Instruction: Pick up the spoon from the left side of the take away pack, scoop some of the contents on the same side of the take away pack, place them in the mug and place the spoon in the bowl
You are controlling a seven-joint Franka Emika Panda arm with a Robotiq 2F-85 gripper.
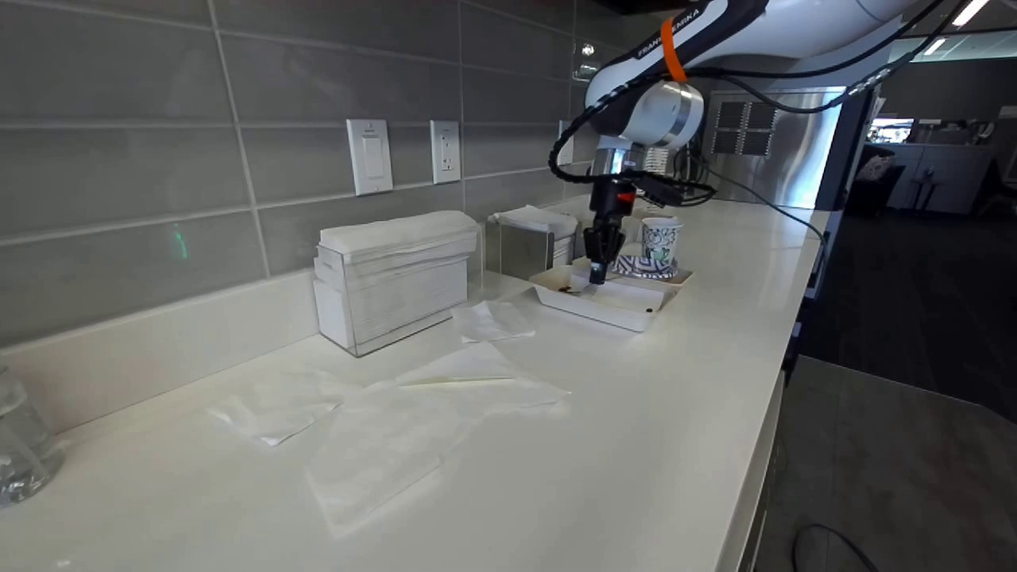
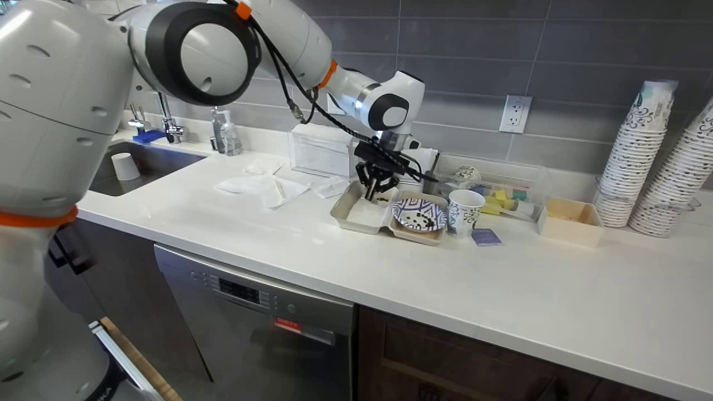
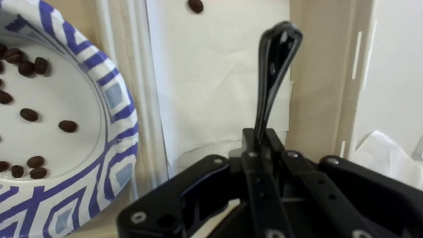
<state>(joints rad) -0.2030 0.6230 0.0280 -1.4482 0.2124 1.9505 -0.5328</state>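
Note:
The take away pack (image 1: 592, 314) is a shallow white tray lined with paper; it also shows in an exterior view (image 2: 356, 225) and the wrist view (image 3: 317, 99). A few dark beans lie in it. My gripper (image 3: 260, 140) is shut on a shiny dark spoon (image 3: 269, 87), low over the tray; it shows in both exterior views (image 1: 597, 274) (image 2: 370, 192). One flared spoon end sticks out beyond the fingertips; the other end is hidden in the wrist view. The blue-and-white bowl (image 3: 112, 96) (image 2: 399, 213) holds several beans. The patterned white mug (image 2: 465, 211) (image 1: 661, 238) stands beside it.
Napkin holders (image 1: 397, 278) (image 1: 524, 245) stand along the wall behind the tray. Loose napkins (image 1: 445, 397) lie on the counter. A clear bin (image 2: 501, 203), a beige box (image 2: 571, 225), cup stacks (image 2: 635, 150) and a purple packet (image 2: 486, 237) are beyond the mug.

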